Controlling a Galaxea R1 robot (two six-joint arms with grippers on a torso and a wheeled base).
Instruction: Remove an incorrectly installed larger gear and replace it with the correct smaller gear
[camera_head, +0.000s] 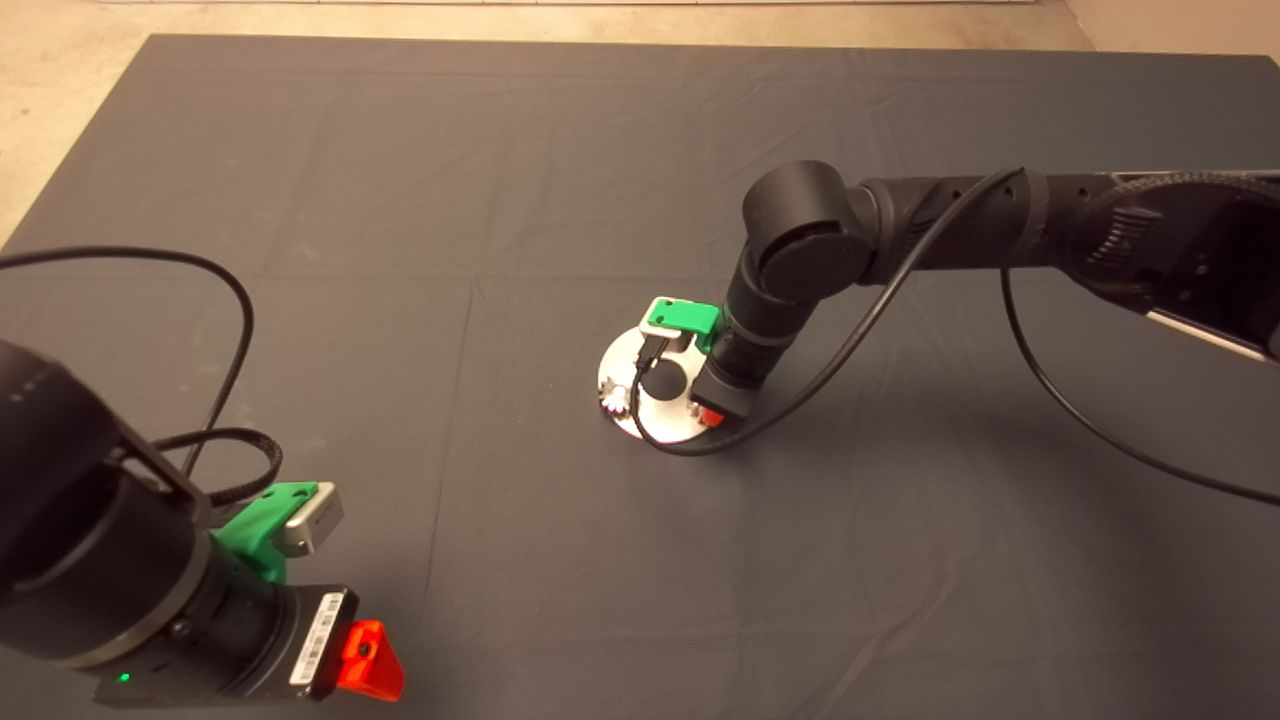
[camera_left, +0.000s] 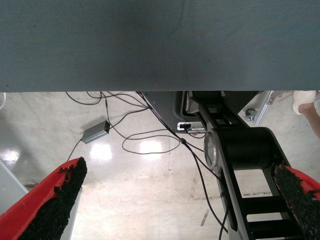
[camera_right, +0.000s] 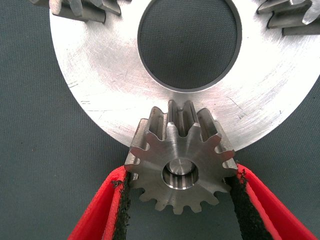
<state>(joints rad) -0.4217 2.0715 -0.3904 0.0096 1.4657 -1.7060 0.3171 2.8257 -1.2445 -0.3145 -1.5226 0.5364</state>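
Right pincer (camera_right: 181, 192) clamped on the larger gear (camera_right: 181, 162), which sits on a peg at the rim of the round metal plate (camera_right: 100, 70) mid-surface; left pincer (camera_left: 177, 200) parked at the near left, fingers apart

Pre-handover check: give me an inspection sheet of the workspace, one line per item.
Surface: dark mat, creased.
Job's things: larger gear on a pin at the edge of the round metal plate.
Smaller gear: nothing seen.
Clutter: two other gears at the plate's far side, cut off by the frame.
Grippers: right gripper over the plate, pads against the larger gear's teeth; left gripper parked at the mat's near left, open.
Cables: black cable from the right arm loops onto the mat.
Surroundings: floor cables and small grey box.
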